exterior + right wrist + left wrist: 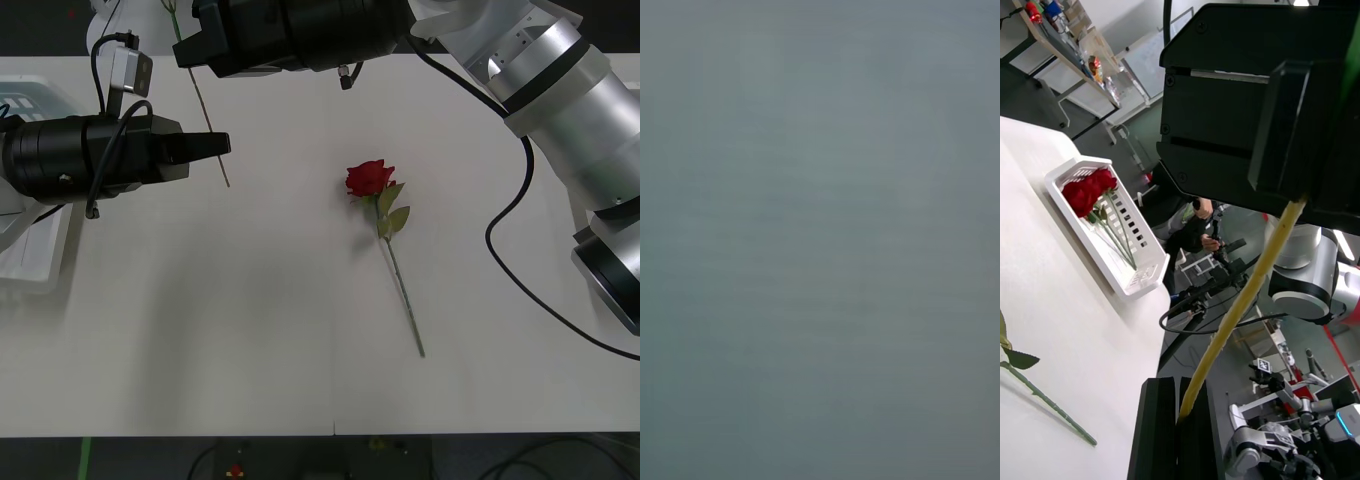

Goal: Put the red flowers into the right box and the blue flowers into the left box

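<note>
At the table's left edge sits the left box [30, 265], partly hidden by the left gripper [1178, 420] — its black fingers pinched together on a thin stem [210, 130]. The right gripper [200, 45] hangs over the far edge; its fingers are shut. One red rose [370, 178] lies mid-table. The right box [1142, 259] holds red flowers [1088, 191].

Open table [250, 330] surrounds the lone rose [369, 178] (both arms crowd the far-left edge).
</note>
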Motion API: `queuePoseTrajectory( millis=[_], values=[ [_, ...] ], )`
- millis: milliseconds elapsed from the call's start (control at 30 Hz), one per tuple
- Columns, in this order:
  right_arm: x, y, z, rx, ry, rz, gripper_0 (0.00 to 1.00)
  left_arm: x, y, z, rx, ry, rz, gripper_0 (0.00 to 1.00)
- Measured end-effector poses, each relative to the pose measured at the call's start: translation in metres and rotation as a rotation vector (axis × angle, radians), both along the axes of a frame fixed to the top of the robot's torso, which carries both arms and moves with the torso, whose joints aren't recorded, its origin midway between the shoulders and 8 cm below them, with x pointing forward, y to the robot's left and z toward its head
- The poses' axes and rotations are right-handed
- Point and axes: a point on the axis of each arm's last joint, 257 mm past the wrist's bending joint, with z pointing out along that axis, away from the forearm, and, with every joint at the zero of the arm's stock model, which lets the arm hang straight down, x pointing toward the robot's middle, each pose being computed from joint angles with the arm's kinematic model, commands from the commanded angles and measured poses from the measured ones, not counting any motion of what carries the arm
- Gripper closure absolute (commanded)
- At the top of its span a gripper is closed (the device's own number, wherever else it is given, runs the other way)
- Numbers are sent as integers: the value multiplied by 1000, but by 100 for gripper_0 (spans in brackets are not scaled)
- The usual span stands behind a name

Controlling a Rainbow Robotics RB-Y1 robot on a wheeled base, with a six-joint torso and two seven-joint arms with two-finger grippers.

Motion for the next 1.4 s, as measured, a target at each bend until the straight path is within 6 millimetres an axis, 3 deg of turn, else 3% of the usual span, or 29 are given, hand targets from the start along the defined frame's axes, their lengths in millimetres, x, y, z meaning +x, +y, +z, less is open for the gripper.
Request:
queuePoseTrajectory(
  millis=[33,67,133,200,300,400,567,800,933,1067,1400],
  values=[
    [0,0,0,0,0,0,100,0,0,0,0,0,-1,100],
    [0,0,0,0,0,-1,88,0,0,0,0,-1,-2,100],
    [0,0,0,2,-1,-2,53,-1,-1,1,0,-2,-3,100],
    [2,0,2,6,-6,-8,33,-1,-1,1,0,-2,-3,100],
    [7,-1,1,0,-21,-21,17,-1,-1,1,0,-2,-3,100],
    [9,-2,0,-6,-31,-29,8,-1,-1,1,0,-2,-3,100],
    [11,-3,-1,-11,-38,-34,2,-1,-1,1,0,-1,-3,100],
    [14,-4,-3,-25,-49,-42,2,1,7,0,18,-5,9,100],
    [7,-13,-25,-115,-34,-13,2,5,27,0,65,-11,39,100],
    [5,-42,-62,-288,-26,2,2,9,63,-4,105,13,68,100],
    [11,-155,-156,-722,121,-110,2,33,208,-38,216,154,314,100]
  ],
)
